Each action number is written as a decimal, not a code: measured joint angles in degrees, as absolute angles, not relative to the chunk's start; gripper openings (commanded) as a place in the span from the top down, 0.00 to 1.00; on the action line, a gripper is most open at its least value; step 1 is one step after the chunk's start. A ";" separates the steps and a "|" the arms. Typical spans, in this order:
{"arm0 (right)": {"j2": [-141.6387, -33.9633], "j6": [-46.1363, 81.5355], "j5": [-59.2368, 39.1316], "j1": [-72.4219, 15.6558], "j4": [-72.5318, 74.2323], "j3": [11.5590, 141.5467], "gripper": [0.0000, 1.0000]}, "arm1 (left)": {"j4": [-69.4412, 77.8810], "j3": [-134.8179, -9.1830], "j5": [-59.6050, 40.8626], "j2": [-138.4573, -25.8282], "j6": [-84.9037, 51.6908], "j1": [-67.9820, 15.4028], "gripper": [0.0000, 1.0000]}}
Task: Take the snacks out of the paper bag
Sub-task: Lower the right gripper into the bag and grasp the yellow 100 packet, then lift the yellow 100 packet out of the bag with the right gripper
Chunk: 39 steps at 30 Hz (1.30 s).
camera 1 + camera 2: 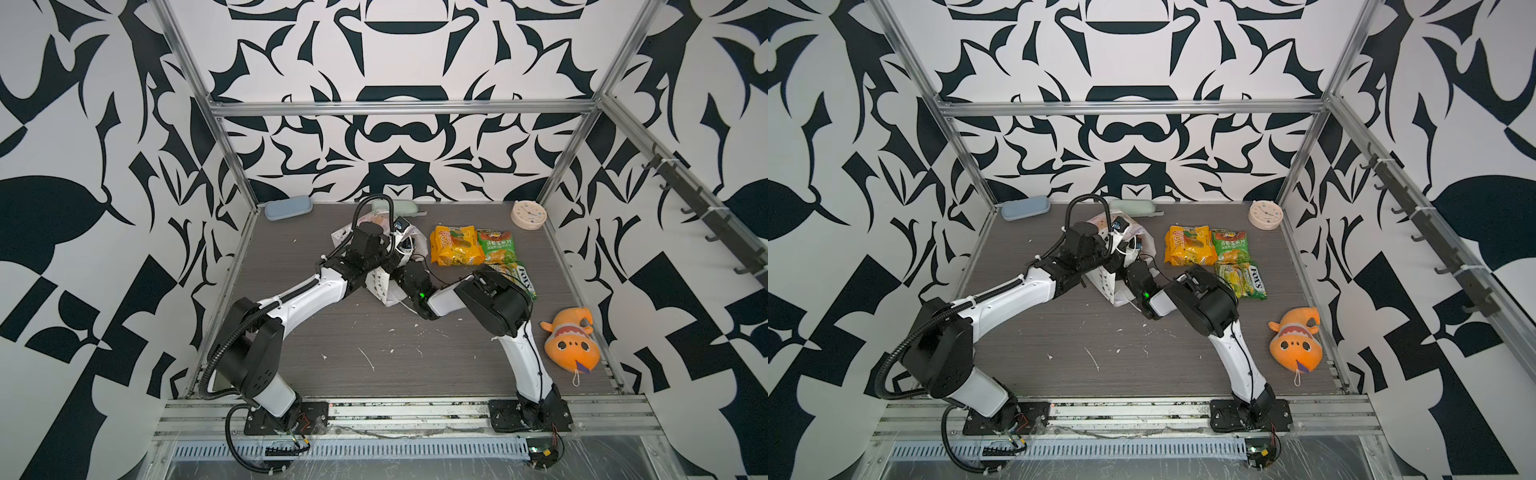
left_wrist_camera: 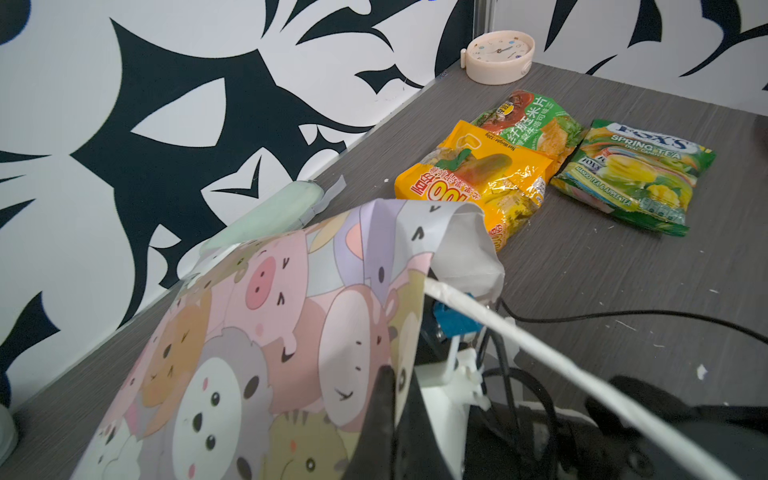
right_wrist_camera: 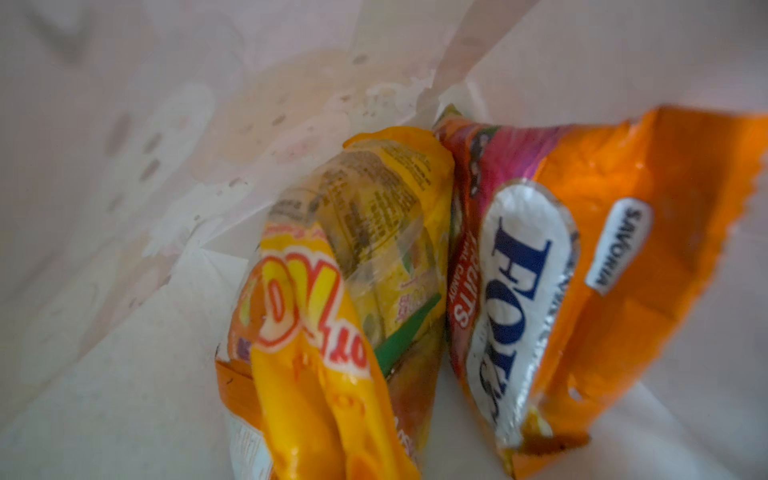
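The paper bag (image 1: 380,286) (image 2: 270,324), printed with pastel animal faces, leans at the table's middle. My left gripper (image 2: 395,399) is shut on its rim and holds the mouth up. My right arm (image 1: 415,286) reaches into the mouth, so its gripper is hidden inside the bag. In the right wrist view a yellow snack packet (image 3: 332,299) runs bunched into the spot where the jaws sit, beside an orange Fox's packet (image 3: 602,257). Three snacks lie outside to the right: a yellow one (image 1: 457,245), a green one (image 1: 496,245) and a green Fox's packet (image 1: 519,278).
A cream clock (image 1: 528,214) stands at the back right corner. An orange plush toy (image 1: 571,340) lies by the right edge. A blue case (image 1: 288,210) and a pale green case (image 1: 395,206) rest along the back wall. The bag's white cord handle (image 2: 540,349) stretches across the left wrist view.
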State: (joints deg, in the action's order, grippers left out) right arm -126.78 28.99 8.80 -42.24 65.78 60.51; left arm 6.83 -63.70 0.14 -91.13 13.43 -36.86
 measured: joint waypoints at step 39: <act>-94.32 22.70 -1.26 -41.74 38.39 43.51 1.00 | 7.53 -63.18 4.43 -91.44 12.58 -37.04 1.00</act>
